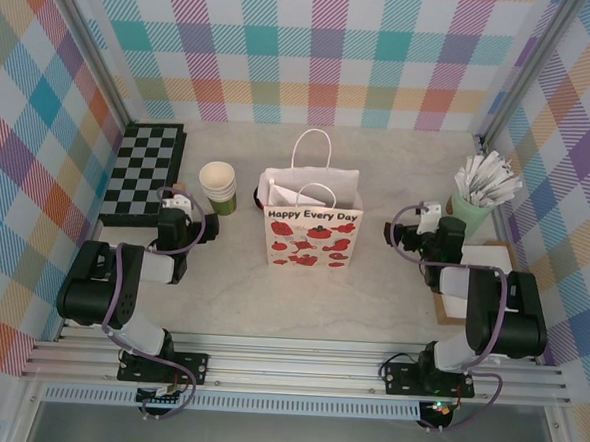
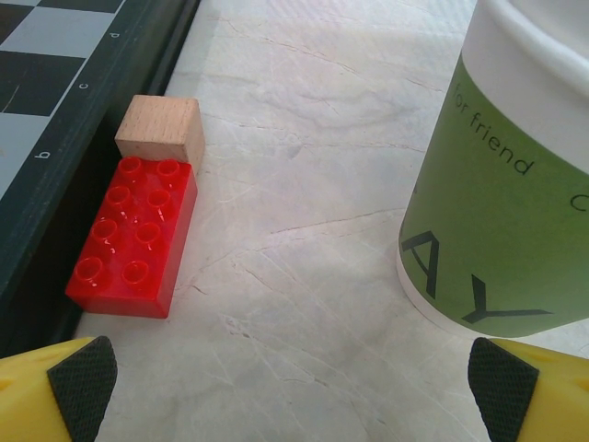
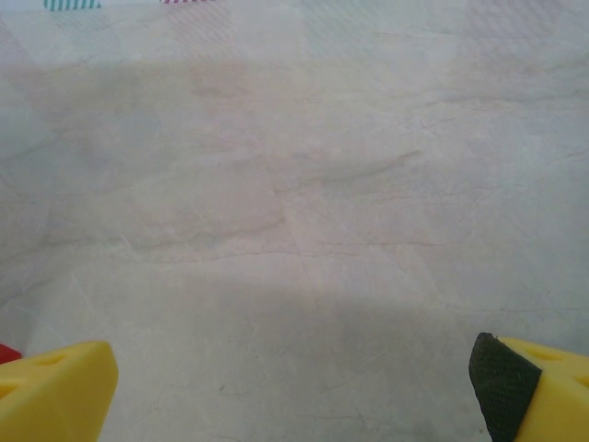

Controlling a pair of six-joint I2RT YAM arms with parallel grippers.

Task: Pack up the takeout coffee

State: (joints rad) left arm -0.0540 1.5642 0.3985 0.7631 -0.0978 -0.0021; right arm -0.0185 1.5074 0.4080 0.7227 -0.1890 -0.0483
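The left gripper point(image 2: 293, 387) and right gripper point(image 3: 294, 378) stood with jaws spread, empty; one takeout coffee point(image 1: 256, 193) sat between one cup stack point(image 1: 217, 184) and one paper bag point(image 1: 312, 227); one red brick point(image 2: 133, 237) touched one wooden cube point(image 2: 161, 132).

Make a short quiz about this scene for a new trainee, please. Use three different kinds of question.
1. True or false: the red brick lies on top of the chessboard.
2. What stands on the table between the two arms? A) a paper bag B) a kettle C) a laptop
3. Fill in: the left gripper and the right gripper are both ___.
Key: 1 false, it lies on the table beside the board's edge; 2 A; 3 open.
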